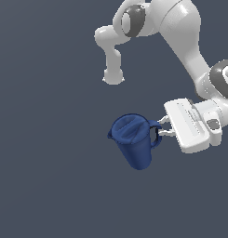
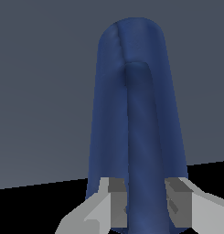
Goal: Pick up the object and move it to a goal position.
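Observation:
The object, a dark blue pitcher with a round lid, small spout and loop handle, is tilted in the exterior view, lid end up and narrower base down. My gripper comes in from the exterior view's right, one finger on each side of the loop handle. In the wrist view the pitcher fills the middle, and the handle runs down between the fingers. Both pads press against the handle, so the gripper is shut on it.
A plain dark grey surface fills the exterior view. My white arm links arch across the upper right, with one rounded end hanging above the pitcher.

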